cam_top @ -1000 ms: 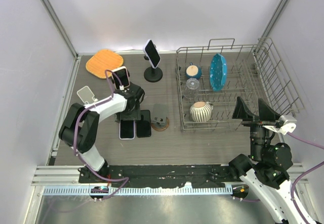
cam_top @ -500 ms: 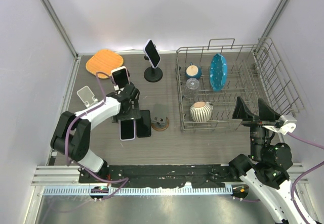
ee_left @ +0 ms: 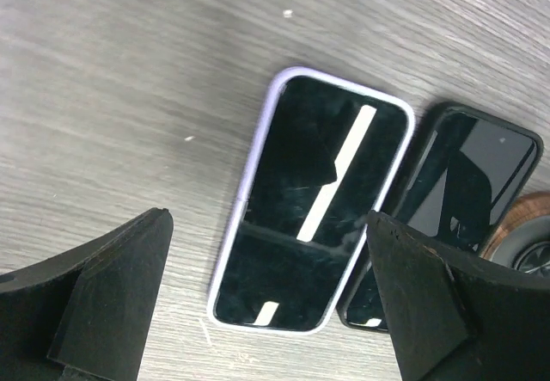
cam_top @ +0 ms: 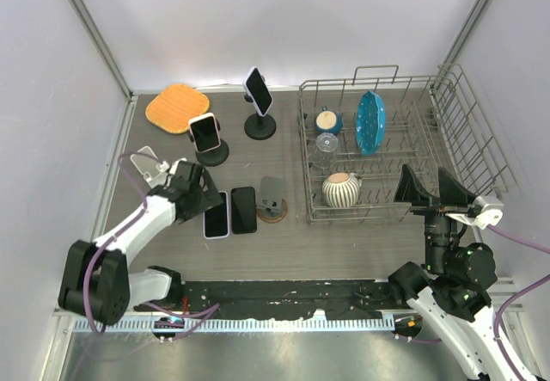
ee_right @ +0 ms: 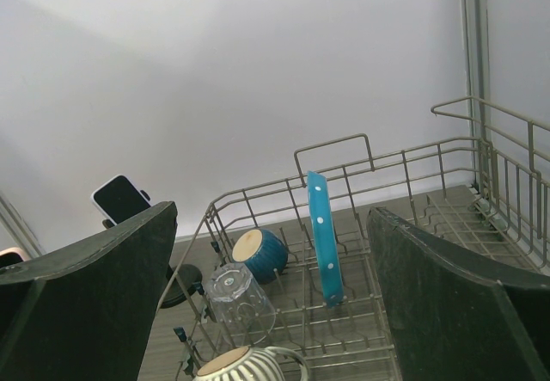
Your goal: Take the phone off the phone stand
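A pink-cased phone [cam_top: 204, 131] leans on a black round stand [cam_top: 212, 154] at the back left. A second dark phone [cam_top: 258, 91] sits on a taller black stand [cam_top: 260, 126]; it also shows in the right wrist view [ee_right: 120, 198]. A lilac-cased phone [cam_top: 216, 215] and a black phone [cam_top: 244, 210] lie flat on the table. My left gripper [cam_top: 193, 196] is open and empty, low over the lilac phone [ee_left: 314, 200], beside the black one [ee_left: 455, 200]. My right gripper [cam_top: 434, 190] is open and empty, raised near the rack.
A wire dish rack [cam_top: 464, 132] at the right holds a blue plate [cam_top: 370, 121], a blue bowl [cam_top: 327, 122], a glass [cam_top: 326, 144] and a striped mug [cam_top: 339, 189]. An empty stand on a wooden base [cam_top: 272, 202], a white stand [cam_top: 148, 161] and an orange mat [cam_top: 177, 107] are on the left half.
My left gripper has drawn back from the flat lilac phone toward the near left and still hangs over it. The pink phone stays on its stand. The right arm is still.
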You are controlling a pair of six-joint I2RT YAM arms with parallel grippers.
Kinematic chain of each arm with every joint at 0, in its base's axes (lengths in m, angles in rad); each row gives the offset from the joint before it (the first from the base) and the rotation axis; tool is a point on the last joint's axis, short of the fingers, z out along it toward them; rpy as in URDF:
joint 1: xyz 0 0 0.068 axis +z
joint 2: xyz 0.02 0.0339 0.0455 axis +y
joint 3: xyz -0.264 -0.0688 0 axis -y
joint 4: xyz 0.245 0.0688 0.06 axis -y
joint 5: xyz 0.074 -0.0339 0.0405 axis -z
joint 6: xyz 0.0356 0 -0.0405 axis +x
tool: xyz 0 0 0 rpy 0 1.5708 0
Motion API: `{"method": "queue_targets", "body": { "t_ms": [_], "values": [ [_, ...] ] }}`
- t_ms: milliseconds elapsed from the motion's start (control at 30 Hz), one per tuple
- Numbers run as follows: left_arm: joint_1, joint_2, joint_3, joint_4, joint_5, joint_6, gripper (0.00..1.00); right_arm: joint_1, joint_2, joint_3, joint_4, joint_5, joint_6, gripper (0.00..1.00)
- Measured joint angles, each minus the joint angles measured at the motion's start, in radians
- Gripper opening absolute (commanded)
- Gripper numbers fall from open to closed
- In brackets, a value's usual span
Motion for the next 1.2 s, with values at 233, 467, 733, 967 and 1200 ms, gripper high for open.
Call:
{"method": "queue_targets", "body": {
  "t_ms": [233,467,733,967,1200],
  "values": [
    [0.042,-0.115,-0.15,0.107,0.073,-0.069,0.96,0.0,0.0,0.0,0.0,0.0,0.0,0.98],
    [0.042,-0.032,-0.145,0.22,0.133,-0.103,0.95,0.0,0.0,0.0,0.0,0.0,0.0,0.97],
    [0.042,0.008,-0.137,0.309,0.211,-0.137,0.95,0.0,0.0,0.0,0.0,0.0,0.0,0.98],
    [0.005,0.006,-0.141,0.317,0.245,-0.182,0.95,0.0,0.0,0.0,0.0,0.0,0.0,0.98],
    [-0.018,0.005,-0.141,0.316,0.245,-0.197,0.98,0.0,0.0,0.0,0.0,0.0,0.0,0.98]
  ]
}}
